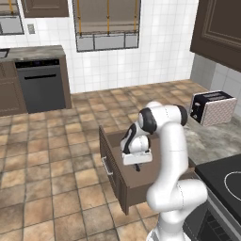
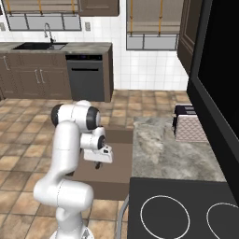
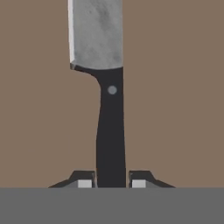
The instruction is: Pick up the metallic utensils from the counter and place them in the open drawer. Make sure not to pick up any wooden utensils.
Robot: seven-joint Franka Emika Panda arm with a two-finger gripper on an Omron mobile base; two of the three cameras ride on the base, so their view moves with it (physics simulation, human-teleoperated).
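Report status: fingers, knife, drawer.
Gripper over the open drawer, fingers flanking the black handle with slight gaps, grip unclear. Knife blade pointing away, brown drawer floor behind it. Nothing in the way.

Knife point(image 3: 109, 113) in the open drawer point(image 1: 123, 183) — handle between the pincer point(image 3: 111, 183) tips (toaster point(image 1: 212, 107) behind, on the counter point(image 1: 212, 139))

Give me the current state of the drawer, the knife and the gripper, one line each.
Drawer: pulled open, brown floor showing.
Knife: inside the drawer, black handle between the fingertips, grey blade pointing away from the hand.
Gripper: over the drawer, fingertips close on either side of the handle with slight gaps showing; whether it grips or has let go is unclear.
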